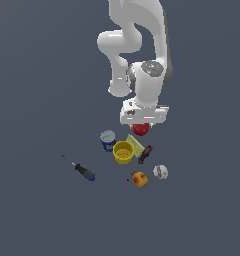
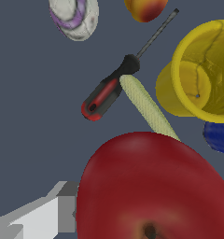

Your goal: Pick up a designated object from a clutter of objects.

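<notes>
The red apple, the designated object, sits right under the white hand of my gripper, at the far edge of the clutter of objects. In the wrist view the glossy apple fills the near field, stem dimple towards the camera. A grey-white finger presses against one side of it, and the other finger is hidden behind it. The gripper is shut on the apple.
Close by are a blue can, a yellow cup, a pale sponge and a red-handled screwdriver. Farther off lie an orange peach, a white-purple ball and a blue-tipped screwdriver.
</notes>
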You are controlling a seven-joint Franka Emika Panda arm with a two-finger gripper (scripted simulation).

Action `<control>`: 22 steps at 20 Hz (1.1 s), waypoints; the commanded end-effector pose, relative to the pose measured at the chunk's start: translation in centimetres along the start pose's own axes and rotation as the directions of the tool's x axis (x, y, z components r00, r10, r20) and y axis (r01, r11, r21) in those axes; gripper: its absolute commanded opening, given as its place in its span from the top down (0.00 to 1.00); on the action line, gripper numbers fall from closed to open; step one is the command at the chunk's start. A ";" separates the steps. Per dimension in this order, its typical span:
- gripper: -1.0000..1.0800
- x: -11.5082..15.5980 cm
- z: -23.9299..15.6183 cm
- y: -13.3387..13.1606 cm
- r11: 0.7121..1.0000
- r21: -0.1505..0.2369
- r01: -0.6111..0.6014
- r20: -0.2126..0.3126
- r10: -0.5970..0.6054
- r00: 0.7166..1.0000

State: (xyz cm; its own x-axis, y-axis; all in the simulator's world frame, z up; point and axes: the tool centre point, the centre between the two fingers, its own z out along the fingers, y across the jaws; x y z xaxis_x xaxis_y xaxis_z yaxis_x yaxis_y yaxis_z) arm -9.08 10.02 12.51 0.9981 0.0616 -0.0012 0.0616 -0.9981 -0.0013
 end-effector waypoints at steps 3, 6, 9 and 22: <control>1.00 -0.3 -3.4 4.2 1.000 0.004 0.000 -0.002 0.000 1.000; 1.00 -0.5 -5.8 7.2 1.000 0.005 0.000 -0.002 0.000 1.000; 1.00 -0.8 -8.2 10.2 1.000 0.006 0.000 -0.002 0.000 1.000; 1.00 -1.5 -18.4 23.2 1.000 0.003 -0.002 -0.001 0.002 1.000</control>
State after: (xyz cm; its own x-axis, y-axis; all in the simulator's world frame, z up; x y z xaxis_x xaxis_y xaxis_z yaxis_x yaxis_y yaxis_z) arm -9.15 -11.69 29.59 0.9983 0.0587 -0.0012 0.0587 -0.9983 -0.0057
